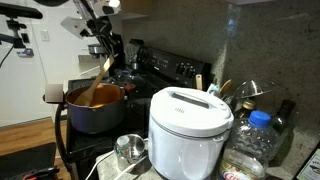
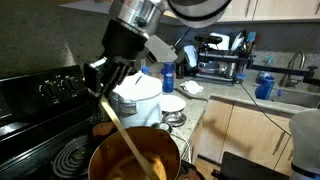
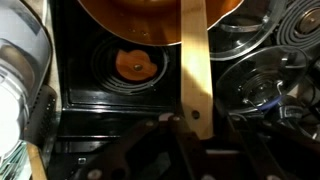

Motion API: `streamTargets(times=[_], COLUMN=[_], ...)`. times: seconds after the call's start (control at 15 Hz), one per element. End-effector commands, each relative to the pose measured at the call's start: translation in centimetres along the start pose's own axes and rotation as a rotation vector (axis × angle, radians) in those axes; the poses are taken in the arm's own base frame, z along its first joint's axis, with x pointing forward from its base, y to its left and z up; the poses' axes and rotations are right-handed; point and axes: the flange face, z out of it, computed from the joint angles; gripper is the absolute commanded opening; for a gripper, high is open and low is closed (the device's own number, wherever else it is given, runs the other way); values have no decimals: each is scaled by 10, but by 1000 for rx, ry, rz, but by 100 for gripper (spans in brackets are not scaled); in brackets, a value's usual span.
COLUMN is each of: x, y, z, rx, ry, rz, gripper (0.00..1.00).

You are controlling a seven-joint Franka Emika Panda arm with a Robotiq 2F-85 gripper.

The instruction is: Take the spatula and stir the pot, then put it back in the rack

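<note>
Wooden spatula (image 2: pixel 128 142) in pot (image 2: pixel 168 148), pincer (image 2: pixel 104 90) gripping, label (image 1: pixel 245 165) blurred

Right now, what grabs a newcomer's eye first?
The gripper is shut on the spatula, whose blade dips into the copper-lined pot on the black stove. In an exterior view, a white rice cooker fills the foreground.

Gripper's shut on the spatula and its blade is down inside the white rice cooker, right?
Not quite. The gripper is shut on the spatula, but the blade is down inside the dark blue pot on the stove, not the rice cooker. Both exterior views show it.
</note>
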Motion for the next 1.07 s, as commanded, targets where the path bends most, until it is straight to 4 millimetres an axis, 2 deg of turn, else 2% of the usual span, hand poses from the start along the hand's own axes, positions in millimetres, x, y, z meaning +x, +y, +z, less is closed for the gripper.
streamTargets(times=[0.0, 0.27, 0.53, 1.0], x=[10, 13, 21, 50], y=[1, -5, -11, -6], z=[-2, 0, -3, -35], rx=[-128, -254, -252, -196], ry=[-2, 46, 130, 282], rz=[-38, -101, -89, -51], gripper=[8, 8, 8, 8])
